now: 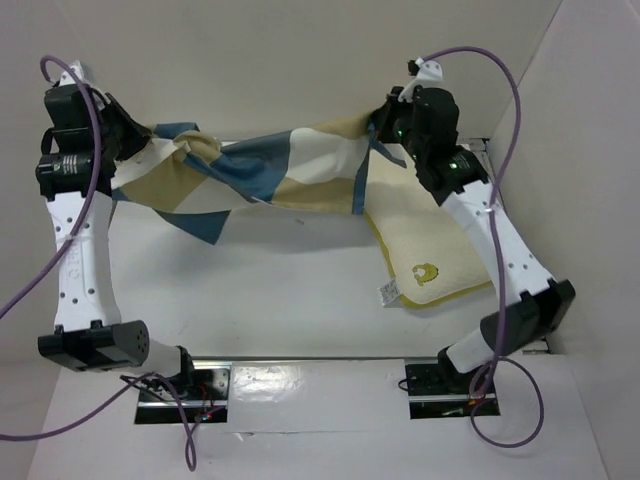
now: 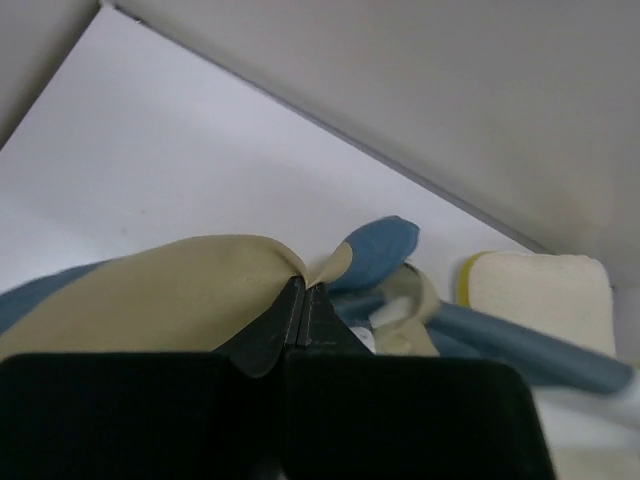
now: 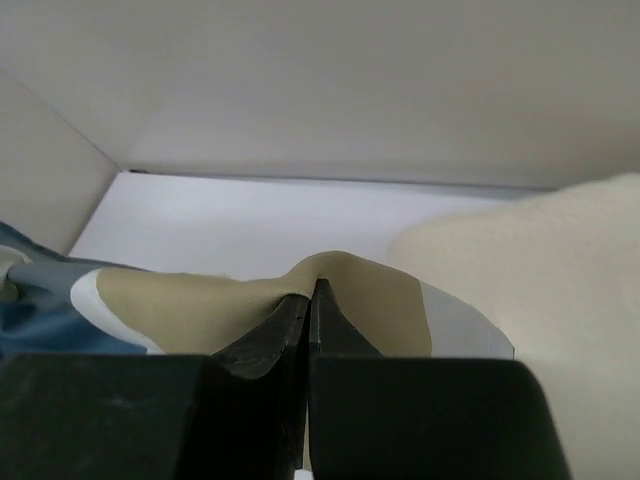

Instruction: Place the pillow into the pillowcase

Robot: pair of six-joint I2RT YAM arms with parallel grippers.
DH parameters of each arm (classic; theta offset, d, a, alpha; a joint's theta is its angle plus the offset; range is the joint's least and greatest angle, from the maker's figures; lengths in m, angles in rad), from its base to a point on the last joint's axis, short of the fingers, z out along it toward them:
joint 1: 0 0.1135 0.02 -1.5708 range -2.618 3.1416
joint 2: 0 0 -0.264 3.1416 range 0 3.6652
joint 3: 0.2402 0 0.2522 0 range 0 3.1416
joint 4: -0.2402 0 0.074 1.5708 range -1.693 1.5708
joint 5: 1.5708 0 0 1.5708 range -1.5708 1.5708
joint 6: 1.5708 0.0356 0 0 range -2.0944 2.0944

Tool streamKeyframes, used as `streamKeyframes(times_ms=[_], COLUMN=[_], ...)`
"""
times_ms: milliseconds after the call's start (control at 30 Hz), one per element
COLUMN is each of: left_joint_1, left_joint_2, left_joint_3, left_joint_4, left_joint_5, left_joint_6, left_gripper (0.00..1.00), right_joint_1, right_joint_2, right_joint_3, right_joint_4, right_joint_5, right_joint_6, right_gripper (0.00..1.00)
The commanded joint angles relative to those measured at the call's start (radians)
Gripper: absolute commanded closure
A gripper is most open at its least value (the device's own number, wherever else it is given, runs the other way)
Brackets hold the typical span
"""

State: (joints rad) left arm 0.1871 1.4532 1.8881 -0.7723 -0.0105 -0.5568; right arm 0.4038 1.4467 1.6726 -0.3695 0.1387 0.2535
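Observation:
The checked blue, tan and white pillowcase [image 1: 270, 170] hangs stretched across the back of the table between both arms. My left gripper [image 1: 140, 140] is shut on its left end; in the left wrist view the closed gripper [image 2: 303, 285] pinches tan cloth [image 2: 170, 295]. My right gripper [image 1: 385, 125] is shut on the right end, and the right wrist view shows its gripper [image 3: 310, 290] nipping a tan fold [image 3: 200, 305]. The cream pillow [image 1: 425, 245] with olive piping and a yellow emblem lies flat on the table at the right, its far end under the pillowcase's right end.
White walls enclose the table at the back [image 1: 300, 60] and right [image 1: 590, 150]. The arm bases sit on a shiny rail [image 1: 310, 375] at the near edge. A purple cable [image 1: 510, 110] loops off the right arm. A small white tag [image 1: 388, 292] sticks out of the pillow's near edge.

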Motion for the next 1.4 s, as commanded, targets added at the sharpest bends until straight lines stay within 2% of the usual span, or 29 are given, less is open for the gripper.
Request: streamKeyframes(times_ms=[0, 67, 100, 133, 167, 200, 233, 267, 300, 333, 400, 433, 467, 500, 567, 667, 733, 833, 967, 1033, 1167, 1267, 1333, 1367], left_joint_1=[0.006, 0.006, 0.006, -0.029, -0.053, -0.078, -0.124, -0.147, -0.162, -0.175, -0.163, -0.163, -0.15, -0.15, -0.14, -0.127, -0.089, -0.04, -0.04, -0.04, -0.051, -0.051, -0.051, -0.051], left_joint_2=[-0.138, -0.201, -0.255, -0.278, -0.287, -0.287, -0.242, -0.209, -0.177, -0.15, -0.111, -0.111, -0.111, -0.111, -0.082, -0.002, 0.047, 0.137, 0.275, 0.356, 0.429, 0.458, 0.479, 0.48], left_joint_3=[-0.01, -0.142, -0.196, -0.324, -0.38, -0.42, -0.467, -0.468, -0.443, -0.417, -0.33, -0.33, -0.33, -0.33, -0.343, -0.343, -0.353, -0.382, -0.382, -0.382, -0.42, -0.445, -0.462, -0.483], left_joint_4=[0.091, 0.132, 0.172, 0.209, 0.235, 0.235, 0.208, 0.156, 0.092, 0.032, -0.056, -0.056, -0.045, -0.004, 0.008, -0.004, -0.004, 0.016, 0.042, 0.042, 0.053, 0.064, 0.085, 0.085], left_joint_5=[0.154, 0.294, 0.463, 0.557, 0.646, 0.725, 0.838, 0.839, 0.783, 0.633, 0.435, 0.434, 0.326, 0.278, 0.14, -0.035, -0.084, -0.066, 0.061, 0.128, 0.101, 0.09, 0.09, 0.102], left_joint_6=[0.006, 0.015, 0.015, 0.005, 0.005, 0.018, 0.034, 0.113, 0.142, 0.159, 0.159, 0.138, 0.124, 0.107, 0.083, 0.043, -0.004, -0.031, -0.006, 0.003, -0.006, -0.006, -0.018, -0.029], left_gripper=[1.0, 1.0, 1.0, 1.0, 0.88, 0.63, 0.38, 0.26, 0.17, 0.15, 0.15, 0.15, 0.15, 0.15, 0.14, 0.14, 0.14, 0.14, 0.14, 0.14, 0.12, 0.12, 0.17, 0.25], right_joint_1=[-0.025, -0.06, -0.06, -0.078, -0.095, -0.095, -0.095, -0.095, -0.095, -0.086, -0.062, -0.053, -0.053, -0.021, 0.028, 0.094, 0.182, 0.298, 0.375, 0.388, 0.388, 0.337, 0.31, 0.3], right_joint_2=[0.141, 0.292, 0.352, 0.48, 0.542, 0.593, 0.628, 0.648, 0.637, 0.609, 0.502, 0.463, 0.431, 0.373, 0.328, 0.317, 0.317, 0.368, 0.483, 0.524, 0.549, 0.549, 0.549, 0.558], right_joint_3=[0.039, 0.136, 0.191, 0.264, 0.439, 0.522, 0.577, 0.607, 0.583, 0.537, 0.347, 0.279, 0.219, 0.105, -0.008, -0.082, -0.143, -0.169, -0.152, -0.14, -0.195, -0.252, -0.261, -0.261], right_joint_4=[0.266, 0.29, 0.265, 0.214, 0.149, 0.023, -0.021, -0.046, -0.046, -0.034, 0.019, 0.035, 0.046, 0.046, 0.049, 0.021, 0.009, -0.005, -0.017, -0.038, -0.037, 0.0, 0.027, 0.027], right_joint_5=[-0.165, -0.206, -0.217, -0.235, -0.275, -0.29, -0.306, -0.341, -0.356, -0.366, -0.393, -0.412, -0.421, -0.433, -0.449, -0.47, -0.47, -0.418, -0.406, -0.378, -0.312, -0.321, -0.321, -0.321], right_joint_6=[0.016, 0.038, 0.038, 0.05, 0.05, 0.05, 0.05, 0.05, 0.05, 0.05, 0.05, 0.05, 0.05, 0.067, 0.079, 0.092, 0.092, 0.101, 0.127, 0.151, 0.205, 0.242, 0.256, 0.266], right_gripper=[1.0, 1.0, 0.99, 0.87, 0.65, 0.43, 0.28, 0.15, 0.11, 0.1, 0.07, 0.07, 0.07, 0.07, 0.06, 0.03, 0.02, 0.01, 0.01, 0.01, 0.01, 0.06, 0.07, 0.09])
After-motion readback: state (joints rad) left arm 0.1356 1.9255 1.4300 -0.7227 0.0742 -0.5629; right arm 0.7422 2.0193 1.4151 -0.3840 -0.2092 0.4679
